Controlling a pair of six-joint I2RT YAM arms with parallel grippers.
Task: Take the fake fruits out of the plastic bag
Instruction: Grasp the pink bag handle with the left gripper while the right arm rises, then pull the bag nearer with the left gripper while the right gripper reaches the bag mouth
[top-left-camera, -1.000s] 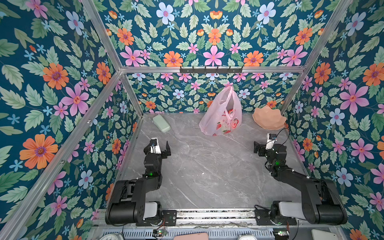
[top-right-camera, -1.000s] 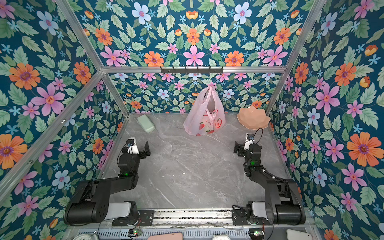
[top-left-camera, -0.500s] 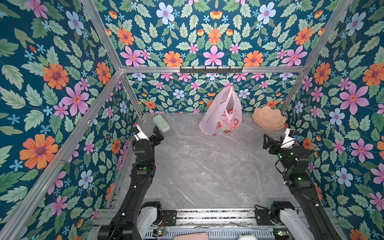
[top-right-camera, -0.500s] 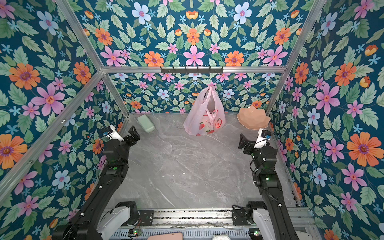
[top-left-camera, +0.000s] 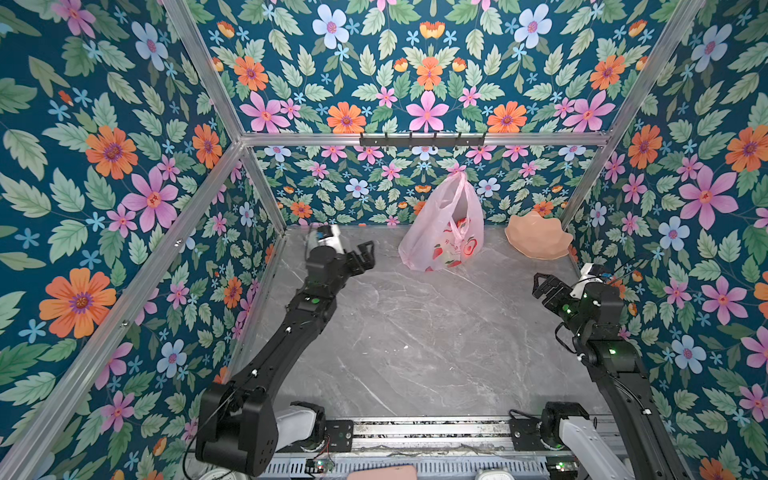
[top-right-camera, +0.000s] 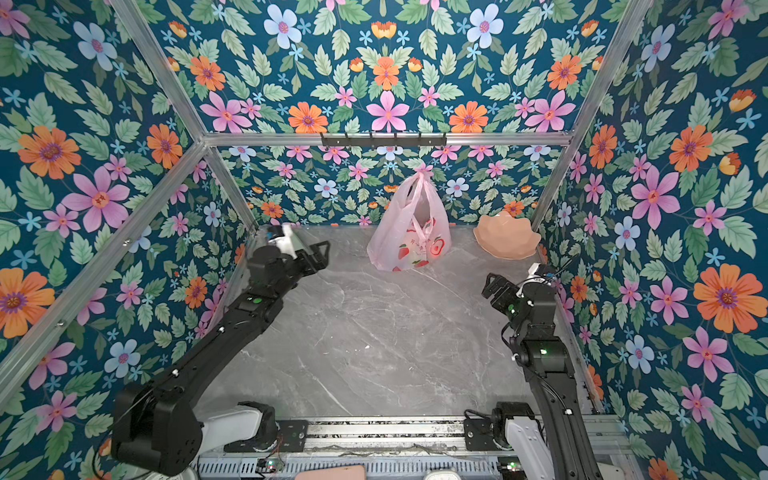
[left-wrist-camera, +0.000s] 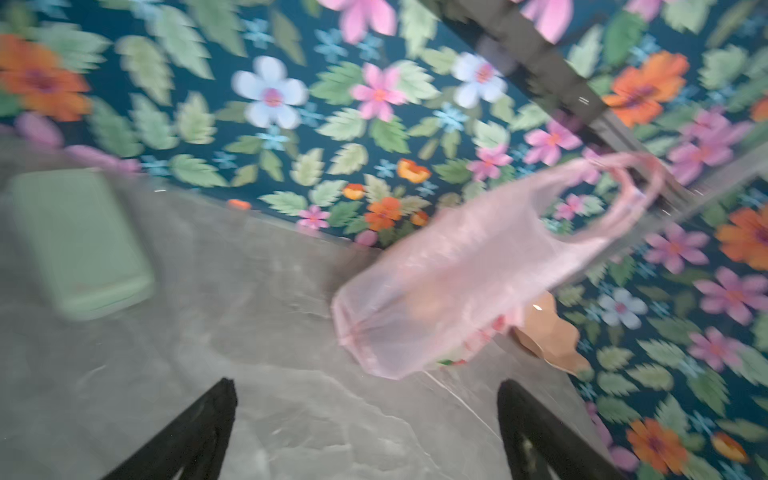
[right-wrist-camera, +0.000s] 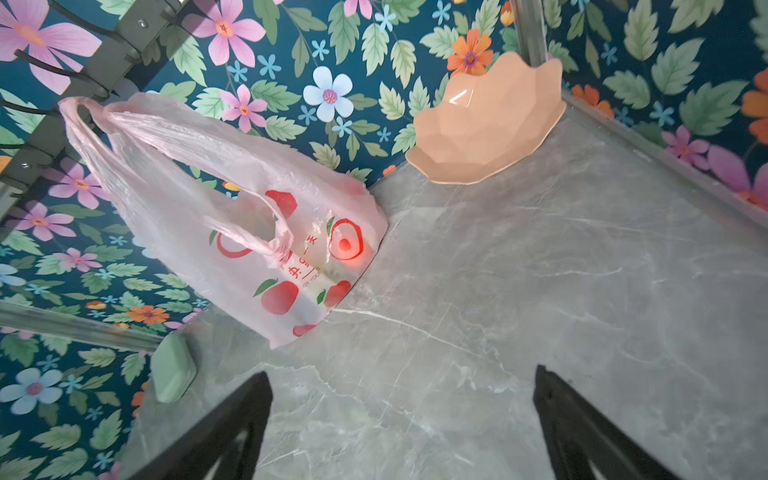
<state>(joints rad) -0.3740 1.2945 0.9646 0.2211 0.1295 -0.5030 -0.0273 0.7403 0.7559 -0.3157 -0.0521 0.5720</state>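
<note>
The pink plastic bag hangs by one handle from a hook on the back wall, its bottom resting on the grey table. Its second handle droops down the front. The fake fruits are hidden inside; only a blurred orange patch shows through the film. My left gripper is open and empty, in the air left of the bag, facing it. My right gripper is open and empty, near the right wall, well in front of the bag.
A peach faceted bowl leans in the back right corner. A pale green box lies at the back left, behind my left wrist. A black hook rail runs along the back wall. Flowered walls close three sides.
My left arm has stretched out from the near left, then swung right towards the bag. My right arm has risen and moved toward the right wall. Both grippers stay open.
</note>
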